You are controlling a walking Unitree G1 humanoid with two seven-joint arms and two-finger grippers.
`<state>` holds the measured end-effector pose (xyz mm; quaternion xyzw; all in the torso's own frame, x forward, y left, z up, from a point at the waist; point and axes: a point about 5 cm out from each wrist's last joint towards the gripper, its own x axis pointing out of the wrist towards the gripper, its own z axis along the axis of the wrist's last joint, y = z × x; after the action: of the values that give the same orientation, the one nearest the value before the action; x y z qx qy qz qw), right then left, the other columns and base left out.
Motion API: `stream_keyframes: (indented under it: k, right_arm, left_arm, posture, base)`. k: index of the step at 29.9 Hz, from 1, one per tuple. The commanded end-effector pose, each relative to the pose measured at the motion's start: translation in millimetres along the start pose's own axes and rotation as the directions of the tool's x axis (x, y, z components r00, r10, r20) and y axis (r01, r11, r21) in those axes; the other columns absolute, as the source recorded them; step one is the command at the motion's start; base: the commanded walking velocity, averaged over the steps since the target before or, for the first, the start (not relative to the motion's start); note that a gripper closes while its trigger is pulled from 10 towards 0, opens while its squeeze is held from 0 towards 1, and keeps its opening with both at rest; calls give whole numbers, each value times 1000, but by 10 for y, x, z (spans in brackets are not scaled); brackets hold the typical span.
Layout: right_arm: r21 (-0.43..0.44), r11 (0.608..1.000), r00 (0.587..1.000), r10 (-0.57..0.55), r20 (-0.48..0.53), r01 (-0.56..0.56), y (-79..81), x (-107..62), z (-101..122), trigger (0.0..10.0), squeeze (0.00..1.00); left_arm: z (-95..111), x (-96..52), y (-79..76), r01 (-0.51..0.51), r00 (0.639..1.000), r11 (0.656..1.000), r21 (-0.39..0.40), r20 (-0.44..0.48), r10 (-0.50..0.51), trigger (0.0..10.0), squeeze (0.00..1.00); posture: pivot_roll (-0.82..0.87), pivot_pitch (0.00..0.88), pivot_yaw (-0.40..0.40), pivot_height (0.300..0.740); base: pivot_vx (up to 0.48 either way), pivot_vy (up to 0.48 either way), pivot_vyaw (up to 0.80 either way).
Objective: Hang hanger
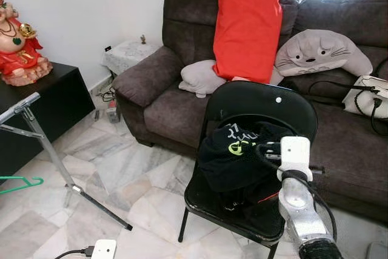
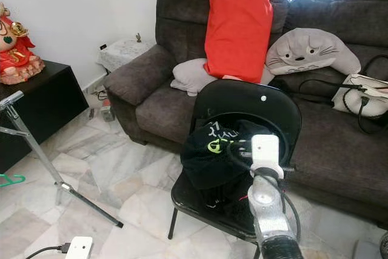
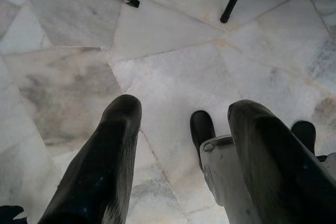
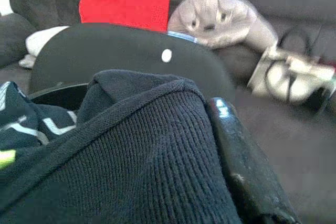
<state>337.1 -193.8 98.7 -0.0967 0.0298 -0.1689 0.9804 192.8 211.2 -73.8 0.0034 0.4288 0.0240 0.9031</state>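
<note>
Hanger on floor far left — right gripper jaws closed on black garment, well apart.

Black garment ribbed knit cloth; chair glossy plastic; floor polished marble

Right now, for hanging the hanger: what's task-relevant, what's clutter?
Job:
green hanger, at left edge by the rack
metal rack
right gripper, in the black clothes on the chair

Lying about:
red cushion
grey plush
white bag
figurine
</note>
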Motion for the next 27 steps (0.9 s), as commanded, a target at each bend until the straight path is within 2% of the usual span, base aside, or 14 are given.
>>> stream_keyframes:
  k: [1,6,7,8,10,14,20,26,27]
  right_arm:
    - [71,997,999,6,-38,-3,4,-24,-21,0,0]
    - [87,996,997,10,-75,-4,-29,-52,-83,0,0]
    - [99,995,995,19,-99,-9,-38,-49,-107,1137,0]
    - [112,994,993,27,-118,-13,-45,-48,-121,10000,0]
    - [88,996,991,43,-130,-32,-74,-20,-104,10000,0]
    - [110,994,992,29,-123,-15,-125,43,-5,10000,0]
    - [94,996,998,2,-56,3,-179,134,196,10000,0]
    - [42,999,999,-1,37,-1,-171,148,340,10000,0]
    - [-10,1000,998,4,67,-4,-165,148,384,10000,0]
  left_arm:
    - [-21,-5,22,-5,1000,1000,15,-15,5,10000,0]
    - [-22,-4,18,-4,1000,1000,16,-15,4,10000,0]
    - [-22,-4,19,-4,1000,1000,17,-16,4,10000,0]
    - [-22,-4,19,-4,1000,1000,17,-16,4,10000,0]
    - [-26,-5,18,-5,1000,1000,20,-17,5,10000,0]
    - [-28,-5,20,-5,1000,1000,21,-18,5,10000,0]
    - [-35,-6,17,-7,1000,1000,18,-21,7,10000,0]
    - [-30,-5,23,-11,1000,1000,14,-21,12,10000,0]
    - [-28,-5,27,-13,1000,1000,14,-21,14,10000,0]
  posture:
    - [-40,0,80,740]
    - [-37,0,80,740]
    - [-41,0,82,740]
    - [-41,0,82,740]
    - [-45,0,82,740]
    - [-44,0,83,740]
    - [-39,0,79,740]
    - [-35,0,83,740]
    - [-37,0,85,740]
  base:
    - [0,0,0]
    - [0,0,0]
    - [0,0,0]
    - [0,0,0]
    - [0,0,0]
    - [0,0,0]
    - [0,0,0]
    - [0,0,196]
    - [0,0,788]
